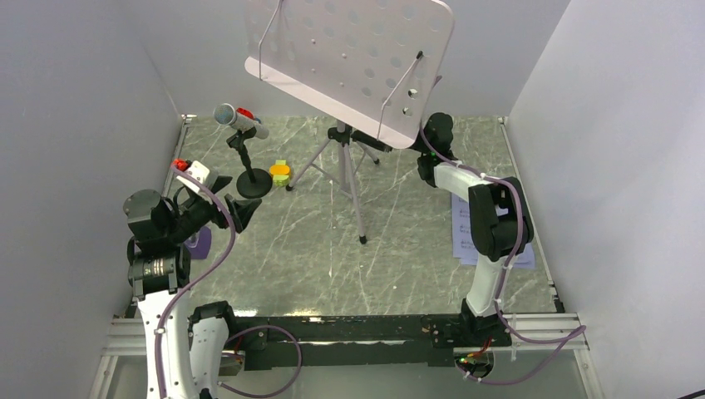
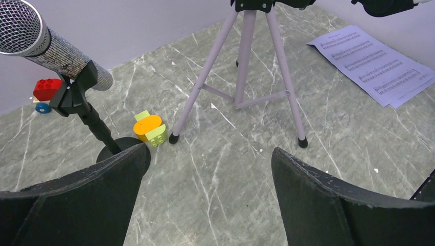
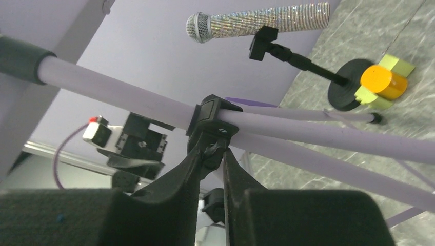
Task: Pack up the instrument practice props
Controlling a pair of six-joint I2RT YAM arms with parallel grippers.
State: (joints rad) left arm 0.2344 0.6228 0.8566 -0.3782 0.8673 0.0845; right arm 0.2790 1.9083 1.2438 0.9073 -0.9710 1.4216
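Top view: a grey perforated music stand [image 1: 349,58] stands on tripod legs at the middle back of the marble-patterned table [image 1: 332,258]; left of it a silver microphone [image 1: 239,120] tilts on a black round-base stand, with a small orange-and-yellow-green block [image 1: 280,173] between that base and the nearest tripod leg; white sheet-music pages [image 1: 461,224] lie flat at the right edge, partly under the right arm [image 1: 490,216], which reaches up beneath the stand's tray; a purple metronome [image 1: 198,243] shows only as a sliver beneath the left arm [image 1: 154,241]; the left fingers [image 1: 241,214] hover just near the microphone base.

Left wrist view: the left fingers [image 2: 102,195] are spread wide with nothing between them, above bare table; beyond them are the microphone, the block, the tripod legs and the pages; a red brick [image 2: 47,88] sits behind the microphone.

Right wrist view: the right fingers [image 3: 169,189] are pinched almost together on the black collar of the music stand's pole; the microphone and block lie beyond.
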